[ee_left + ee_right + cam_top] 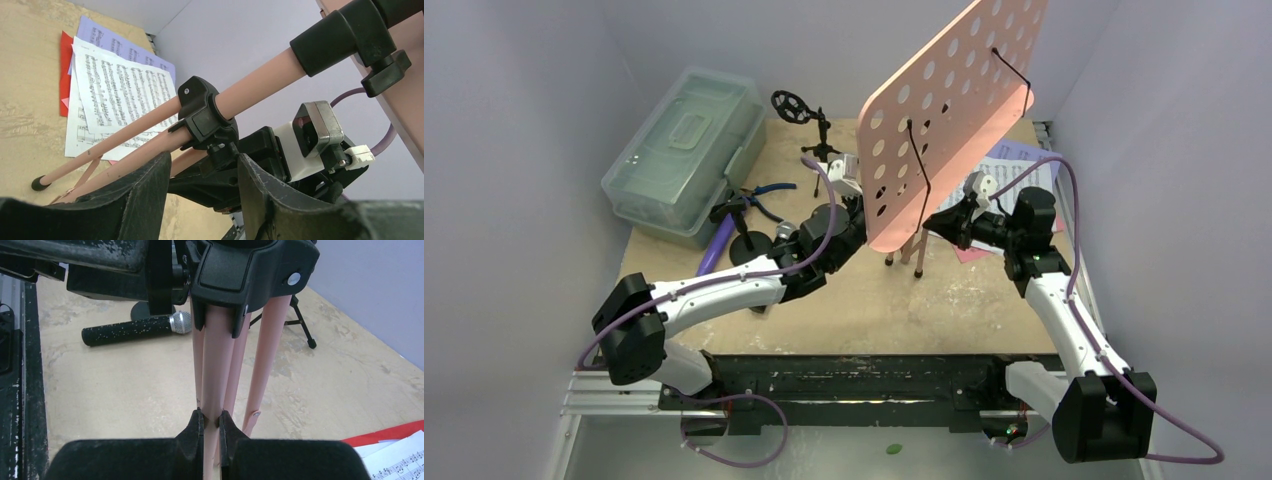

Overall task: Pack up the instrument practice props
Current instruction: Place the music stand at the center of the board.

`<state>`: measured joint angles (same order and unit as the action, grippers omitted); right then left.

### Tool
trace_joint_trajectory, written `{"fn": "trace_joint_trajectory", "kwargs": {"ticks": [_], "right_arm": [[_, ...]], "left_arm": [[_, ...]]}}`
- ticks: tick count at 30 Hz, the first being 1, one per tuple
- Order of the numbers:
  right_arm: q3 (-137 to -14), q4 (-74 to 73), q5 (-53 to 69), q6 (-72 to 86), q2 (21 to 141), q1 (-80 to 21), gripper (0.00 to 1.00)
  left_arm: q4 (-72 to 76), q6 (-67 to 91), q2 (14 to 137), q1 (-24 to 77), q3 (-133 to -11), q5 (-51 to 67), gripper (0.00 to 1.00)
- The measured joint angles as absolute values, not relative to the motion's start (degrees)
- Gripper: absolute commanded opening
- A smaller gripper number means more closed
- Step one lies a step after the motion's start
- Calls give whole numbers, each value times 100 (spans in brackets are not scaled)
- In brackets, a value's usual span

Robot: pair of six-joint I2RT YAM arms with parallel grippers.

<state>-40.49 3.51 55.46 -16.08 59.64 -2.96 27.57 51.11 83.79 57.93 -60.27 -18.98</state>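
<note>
The pink perforated music rack (954,110) stands tilted at mid-table on its pink legs (265,355), which are folded close together. My right gripper (211,422) is shut on one leg below the black collar (250,270). My left gripper (205,172) is open, its fingers (145,195) on either side of the collar's knob (220,150) without pinching it. White sheet-music pages (120,90) lie on lilac (115,42) and red (65,75) pages behind the stand. A black-silver microphone (135,329) lies on the table, and a purple rod (719,245) lies by a round-based black stand.
A clear greenish plastic case (684,150) sits shut at the back left. Blue-handled pliers (769,192) lie beside it. A round-based black stand (744,230) is close to my left arm. Walls close in the table on both sides.
</note>
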Motion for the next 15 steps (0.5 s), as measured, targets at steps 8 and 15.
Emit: {"fn": "trace_joint_trajectory", "kwargs": {"ticks": [8, 15], "right_arm": [[-4049, 355, 5522, -1605, 5966, -292, 0], [-4049, 357, 5502, -1586, 5966, -255, 0]], "left_arm": [[2460, 5218, 8462, 5830, -6331, -1949, 21], [2445, 5754, 8464, 5824, -6353, -1999, 0]]}}
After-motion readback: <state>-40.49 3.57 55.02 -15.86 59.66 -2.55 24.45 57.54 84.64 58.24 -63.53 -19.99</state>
